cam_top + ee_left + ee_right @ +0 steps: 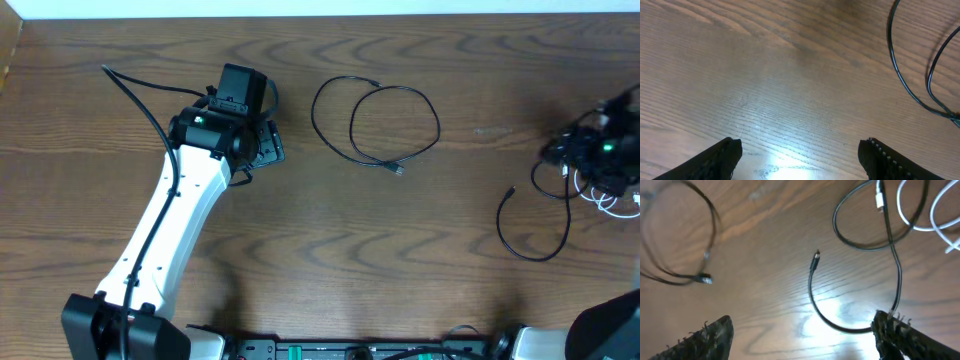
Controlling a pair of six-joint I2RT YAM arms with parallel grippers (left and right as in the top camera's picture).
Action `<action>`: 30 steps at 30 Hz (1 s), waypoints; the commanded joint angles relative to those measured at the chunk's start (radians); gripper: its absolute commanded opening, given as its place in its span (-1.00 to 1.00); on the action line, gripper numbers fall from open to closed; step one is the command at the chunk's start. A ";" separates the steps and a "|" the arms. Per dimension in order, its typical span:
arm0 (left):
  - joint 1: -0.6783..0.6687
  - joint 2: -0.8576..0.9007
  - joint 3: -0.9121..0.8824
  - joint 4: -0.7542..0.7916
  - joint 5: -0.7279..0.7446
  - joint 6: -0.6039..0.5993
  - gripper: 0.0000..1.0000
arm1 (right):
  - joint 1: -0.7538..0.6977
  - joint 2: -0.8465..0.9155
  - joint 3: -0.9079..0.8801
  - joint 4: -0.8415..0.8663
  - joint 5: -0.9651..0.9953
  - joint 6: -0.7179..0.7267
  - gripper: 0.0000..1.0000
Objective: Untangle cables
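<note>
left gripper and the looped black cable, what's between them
Only bare table lies between the left gripper and the black cable; overhead and left wrist views show it.

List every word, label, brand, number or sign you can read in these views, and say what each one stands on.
None: no view shows any readable text.
The looped black cable, the white cable and the wooden table carry no print.
The left arm's white casing shows no legible label.
The green light at the right edge is a lamp, not a sign.
</note>
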 commanded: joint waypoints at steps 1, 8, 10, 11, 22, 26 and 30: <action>0.002 -0.003 0.007 -0.004 -0.009 -0.009 0.60 | 0.077 -0.008 -0.075 0.039 0.100 -0.035 0.73; 0.001 -0.003 0.007 -0.004 -0.009 -0.010 0.60 | 0.169 -0.008 -0.277 0.240 0.112 0.026 0.57; 0.001 -0.003 0.007 -0.004 -0.008 -0.009 0.60 | 0.203 -0.008 -0.386 0.361 0.124 0.026 0.40; 0.001 -0.003 0.007 -0.004 -0.008 -0.010 0.60 | 0.213 -0.008 -0.416 0.393 0.145 0.030 0.33; 0.001 -0.003 0.007 -0.004 -0.008 -0.010 0.60 | 0.270 -0.008 -0.633 0.625 0.303 0.267 0.06; 0.001 -0.003 0.007 -0.004 -0.008 -0.010 0.60 | 0.271 -0.008 -0.661 0.645 0.328 0.322 -0.02; 0.001 -0.003 0.007 -0.004 -0.008 -0.010 0.60 | 0.275 -0.008 -0.685 0.673 0.341 0.342 -0.15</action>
